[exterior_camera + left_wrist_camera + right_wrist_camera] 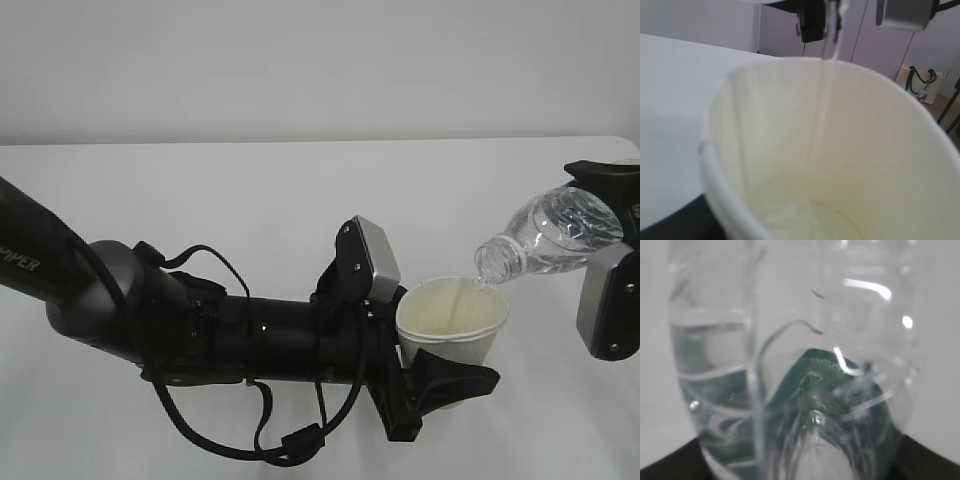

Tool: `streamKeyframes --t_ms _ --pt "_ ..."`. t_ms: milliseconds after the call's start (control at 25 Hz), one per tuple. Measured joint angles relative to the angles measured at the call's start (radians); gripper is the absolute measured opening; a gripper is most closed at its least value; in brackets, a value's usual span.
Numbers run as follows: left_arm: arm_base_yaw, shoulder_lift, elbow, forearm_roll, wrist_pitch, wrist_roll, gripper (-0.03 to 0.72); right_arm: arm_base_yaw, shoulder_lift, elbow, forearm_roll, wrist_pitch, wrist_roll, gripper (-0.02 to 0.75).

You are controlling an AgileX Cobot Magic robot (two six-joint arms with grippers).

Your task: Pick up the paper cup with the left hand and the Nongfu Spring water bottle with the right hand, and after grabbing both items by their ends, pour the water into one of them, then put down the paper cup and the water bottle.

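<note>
above the desk's [250, 200] near right part, the paper cup [452, 322] sits clamped in the left hand [420, 375], raised and tilted, its cream inside showing. the nongfu spring water bottle [555, 235], tipped neck-down, is clamped in the right hand [610, 250] toward the right edge. the water [827, 75] falls in a thin stream into the cup.

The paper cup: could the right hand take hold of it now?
Probably not: the right hand is full with the tilted water bottle, and the left hand already grips the paper cup.
</note>
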Motion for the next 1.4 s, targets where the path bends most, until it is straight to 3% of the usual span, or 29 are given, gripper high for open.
streamKeyframes --t_ms 1400 --pt "0.000 0.000 0.000 0.002 0.000 0.000 0.441 0.000 0.000 0.000 -0.006 -0.002 -0.019 0.427"
